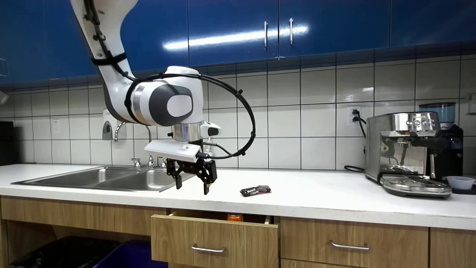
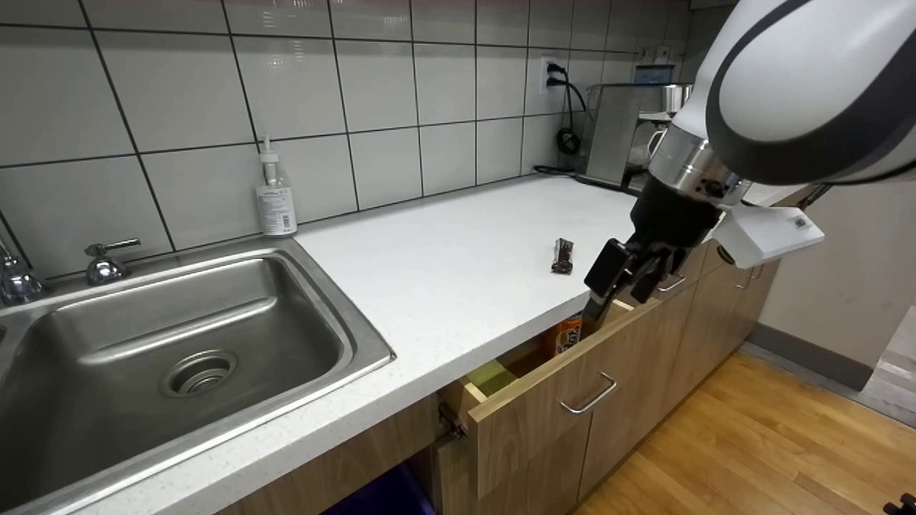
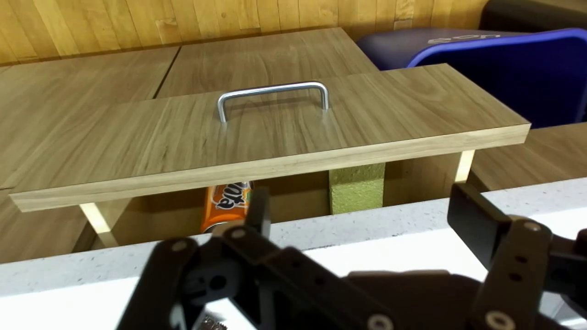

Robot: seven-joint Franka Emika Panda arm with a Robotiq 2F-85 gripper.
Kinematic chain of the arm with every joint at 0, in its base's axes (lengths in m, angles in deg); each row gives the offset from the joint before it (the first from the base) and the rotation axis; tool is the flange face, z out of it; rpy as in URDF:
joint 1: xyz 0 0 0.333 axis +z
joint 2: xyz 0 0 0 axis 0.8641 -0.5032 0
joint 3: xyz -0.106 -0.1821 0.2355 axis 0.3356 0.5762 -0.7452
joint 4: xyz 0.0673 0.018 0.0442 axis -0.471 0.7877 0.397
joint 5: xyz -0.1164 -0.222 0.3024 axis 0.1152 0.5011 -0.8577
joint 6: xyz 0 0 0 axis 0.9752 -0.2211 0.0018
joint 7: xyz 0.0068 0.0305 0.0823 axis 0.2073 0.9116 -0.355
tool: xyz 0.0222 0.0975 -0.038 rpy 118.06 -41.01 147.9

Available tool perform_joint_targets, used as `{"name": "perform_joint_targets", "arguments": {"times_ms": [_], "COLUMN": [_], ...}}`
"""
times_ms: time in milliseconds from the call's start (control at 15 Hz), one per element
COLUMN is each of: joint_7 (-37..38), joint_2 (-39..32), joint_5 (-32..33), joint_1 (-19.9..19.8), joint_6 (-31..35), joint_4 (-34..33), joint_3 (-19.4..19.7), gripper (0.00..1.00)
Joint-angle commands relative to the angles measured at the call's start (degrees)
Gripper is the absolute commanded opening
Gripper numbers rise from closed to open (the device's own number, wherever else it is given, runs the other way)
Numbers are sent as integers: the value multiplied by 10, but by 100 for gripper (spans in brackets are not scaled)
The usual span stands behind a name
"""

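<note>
My gripper (image 1: 192,187) is open and empty, above the counter's front edge. It also shows in an exterior view (image 2: 617,297) and in the wrist view (image 3: 362,210), with nothing between the fingers. Below it a wooden drawer (image 1: 214,242) stands partly open; its front shows in the wrist view (image 3: 293,133). Inside the drawer lie an orange Fanta can (image 3: 228,204) and a green block (image 3: 357,190), perhaps a sponge. The can is partly hidden by the drawer front and a finger. A dark wrapped bar (image 1: 256,191) lies on the counter (image 1: 316,193); it also shows in an exterior view (image 2: 562,256).
A steel sink (image 2: 368,343) is set into the counter, with a soap bottle (image 2: 277,207) behind its corner. An espresso machine (image 1: 405,149) and a small white bowl (image 1: 461,182) stand along the counter. A blue bin (image 3: 495,87) stands beside the drawer. Blue cabinets (image 1: 234,29) hang above.
</note>
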Motion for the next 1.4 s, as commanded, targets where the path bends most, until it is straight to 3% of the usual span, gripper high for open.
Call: {"name": "perform_joint_targets", "arguments": {"times_ms": [0, 333, 400, 1333], "joint_7": [-16, 16, 2, 3], "joint_2": [26, 19, 18, 17], "joint_5": [4, 52, 37, 43], "joint_1": [22, 23, 29, 29], "joint_6": [-75, -83, -61, -63], "joint_4": [-24, -41, -28, -29], "joint_3": [50, 75, 77, 80], "gripper": [100, 100, 100, 100]}}
